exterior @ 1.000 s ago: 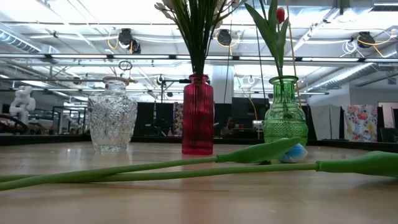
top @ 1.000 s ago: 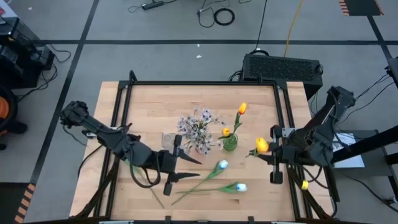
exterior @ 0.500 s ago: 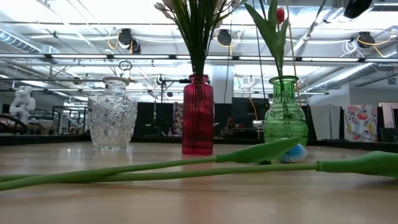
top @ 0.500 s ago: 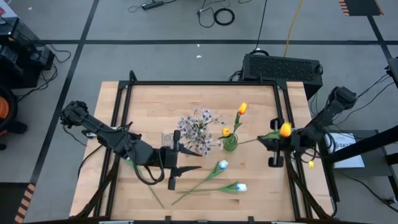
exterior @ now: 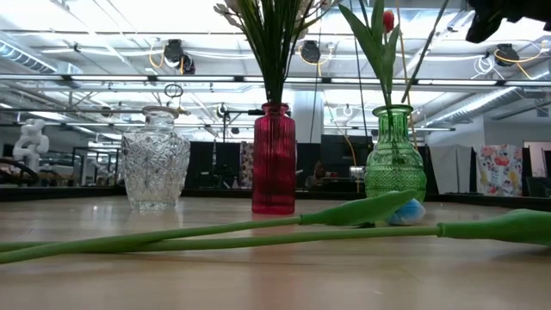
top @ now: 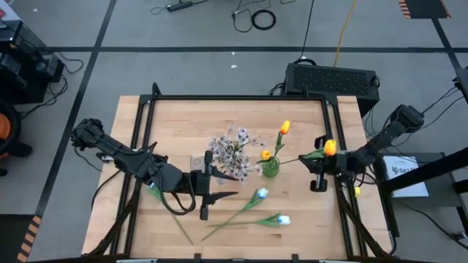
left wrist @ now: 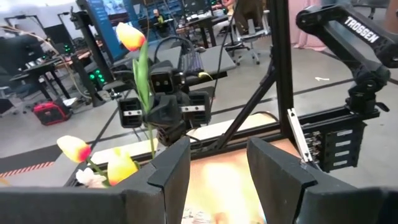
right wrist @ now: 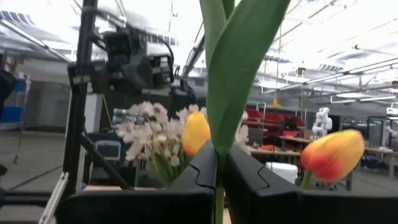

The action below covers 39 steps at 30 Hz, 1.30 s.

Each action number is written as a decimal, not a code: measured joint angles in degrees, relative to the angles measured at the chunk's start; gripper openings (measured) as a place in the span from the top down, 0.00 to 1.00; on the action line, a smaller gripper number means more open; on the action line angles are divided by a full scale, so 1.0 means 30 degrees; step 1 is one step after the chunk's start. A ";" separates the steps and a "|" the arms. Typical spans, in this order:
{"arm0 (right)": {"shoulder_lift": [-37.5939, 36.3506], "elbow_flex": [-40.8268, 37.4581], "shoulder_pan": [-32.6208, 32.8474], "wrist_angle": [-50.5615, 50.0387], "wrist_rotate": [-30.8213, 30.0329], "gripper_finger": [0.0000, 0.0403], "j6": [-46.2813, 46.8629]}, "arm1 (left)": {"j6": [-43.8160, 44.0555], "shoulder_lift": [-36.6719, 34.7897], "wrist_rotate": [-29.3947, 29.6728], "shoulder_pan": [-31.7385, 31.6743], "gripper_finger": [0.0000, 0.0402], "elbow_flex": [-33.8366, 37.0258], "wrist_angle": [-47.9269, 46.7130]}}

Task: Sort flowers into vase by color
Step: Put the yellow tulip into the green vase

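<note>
One orange-yellow tulip [top: 330, 147] is clamped by its stem in the right gripper [top: 319, 162], held above the table's right side just beside the green vase [top: 270, 169], with its stem reaching toward the vase mouth. It looks light and springy, with a thin stem that would bend or swing, so a hold low on the stem, below the leaf [right wrist: 239, 68], probably steers it best. Two orange-yellow tulips [top: 284, 127] already stand in the green vase, the pale blossom sprays [top: 234, 150] fill the red vase [exterior: 274, 159], and the clear vase [exterior: 155, 160] looks empty. Two pale-blue tulips [top: 261, 193] lie on the table [top: 183, 117]. Beside them the left gripper [top: 206, 193] hovers half open, holding nothing.
</note>
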State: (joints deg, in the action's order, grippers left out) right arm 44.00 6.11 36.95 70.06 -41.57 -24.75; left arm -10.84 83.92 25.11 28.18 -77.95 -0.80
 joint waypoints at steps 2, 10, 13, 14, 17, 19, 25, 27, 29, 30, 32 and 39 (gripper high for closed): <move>0.0222 0.0000 -0.0221 -0.0031 -0.0007 0.98 0.0185 | 0.0004 0.0000 0.0004 0.0003 0.59 0.0000 -0.0080; 0.0770 0.0000 -0.1449 -0.0060 0.1534 0.98 0.0945 | -0.0010 0.0007 0.0140 0.0003 0.59 0.0007 -0.0219; 0.1373 0.0000 -0.1915 -0.0125 0.1656 0.98 0.1263 | -0.0010 0.0007 0.0157 -0.0013 0.59 0.0007 -0.0211; 0.1579 0.0000 -0.2100 -0.0123 0.1842 0.98 0.1436 | -0.0010 0.0007 0.0157 -0.0012 0.59 0.0007 -0.0211; 0.2172 0.0000 -0.2571 -0.0100 0.1989 0.98 0.1972 | -0.0010 0.0007 0.0157 -0.0012 0.59 0.0007 -0.0226; 0.2489 0.0000 -0.2810 -0.0062 0.1986 0.98 0.2159 | -0.0010 0.0007 0.0157 -0.0012 0.59 0.0007 -0.0227; 0.2969 0.0000 -0.3392 0.0168 0.2539 0.98 0.2578 | -0.0014 0.0007 0.0165 -0.0012 0.59 0.0007 -0.0408; 0.3029 0.0000 -0.3506 0.0636 0.2891 0.98 0.2613 | -0.0018 0.0007 0.0165 -0.0012 0.59 0.0007 -0.0415; 0.3026 0.0000 -0.3537 0.0969 0.2938 0.98 0.2586 | -0.0018 0.0007 0.0165 -0.0012 0.59 0.0007 -0.0415; 0.3026 0.0000 -0.3547 0.1021 0.2969 0.98 0.2526 | -0.0018 0.0007 0.0165 -0.0012 0.59 0.0007 -0.0415; 0.3031 0.0000 -0.3551 0.0964 0.2969 0.98 0.2518 | -0.0018 0.0007 0.0165 -0.0012 0.59 0.0007 -0.0415; 0.3830 0.0000 -0.3683 0.0584 0.2911 0.98 0.2598 | -0.0025 0.0007 0.0172 -0.0012 0.59 0.0007 -0.0415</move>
State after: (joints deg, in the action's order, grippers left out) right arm 55.49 6.11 25.90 71.81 -32.84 -16.95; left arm -10.92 83.94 25.63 28.14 -77.93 -2.04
